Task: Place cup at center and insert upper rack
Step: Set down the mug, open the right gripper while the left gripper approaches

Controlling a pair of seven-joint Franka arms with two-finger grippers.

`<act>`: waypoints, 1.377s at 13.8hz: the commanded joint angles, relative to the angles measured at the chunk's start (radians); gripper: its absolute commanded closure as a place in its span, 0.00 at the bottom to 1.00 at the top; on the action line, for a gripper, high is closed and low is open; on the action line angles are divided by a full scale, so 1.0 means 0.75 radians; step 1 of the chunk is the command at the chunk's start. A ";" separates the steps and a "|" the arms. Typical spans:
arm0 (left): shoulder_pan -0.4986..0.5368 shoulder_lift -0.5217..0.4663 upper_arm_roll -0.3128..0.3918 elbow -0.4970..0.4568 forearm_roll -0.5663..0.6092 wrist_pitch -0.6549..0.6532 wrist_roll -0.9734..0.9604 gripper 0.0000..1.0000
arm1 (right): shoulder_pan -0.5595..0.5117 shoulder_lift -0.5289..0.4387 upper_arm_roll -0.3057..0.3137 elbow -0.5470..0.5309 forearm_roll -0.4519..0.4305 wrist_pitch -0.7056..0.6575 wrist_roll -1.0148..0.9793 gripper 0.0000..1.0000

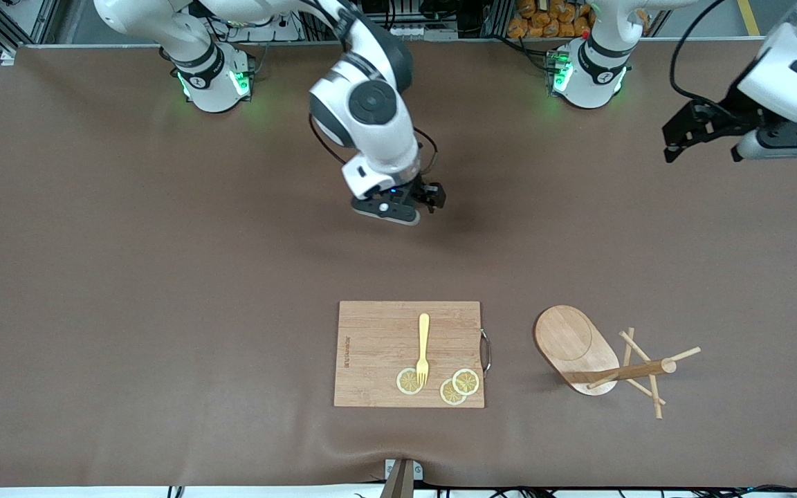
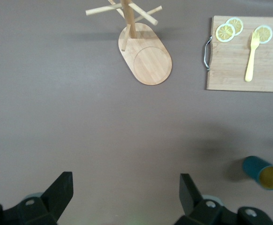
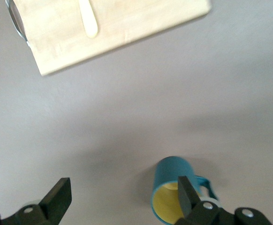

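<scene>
Under the right arm's wrist, near the middle of the counter, the small dark teal mug (image 3: 173, 190) stands upright, its mustard-yellow inside showing through the open mouth and its loop handle sticking out sideways; in the front view the arm hides it. One finger (image 3: 189, 196) of the right pincer (image 3: 122, 199) crosses its rim, the fingers standing wide apart with nothing clamped. Nearer the front camera lies the rectangular wooden cutting board (image 1: 378, 346) with a metal handle, carrying a yellow fork (image 1: 423, 348) and three lemon slices (image 1: 459, 387). Beside it, toward the left arm's end, stands the light wooden mug tree (image 1: 573, 344), upright on its oval flat base, round post rising straight with thin pegs crossing near the top. The counter (image 1: 129, 290) is covered in plain brown matting. The left pincer (image 2: 126, 193) waits aloft over that end, fingers spread and holding nothing.
</scene>
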 commanded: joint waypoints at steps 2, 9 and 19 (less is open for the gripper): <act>0.001 0.005 -0.131 0.024 -0.004 -0.002 -0.245 0.00 | -0.199 -0.268 0.017 0.029 0.006 -0.325 -0.178 0.00; -0.024 0.111 -0.362 0.114 -0.002 0.017 -0.756 0.00 | -0.684 -0.536 0.017 0.146 0.000 -0.774 -0.873 0.00; -0.506 0.344 -0.387 0.179 0.388 0.185 -1.437 0.00 | -1.018 -0.612 -0.064 0.104 -0.203 -0.830 -1.563 0.00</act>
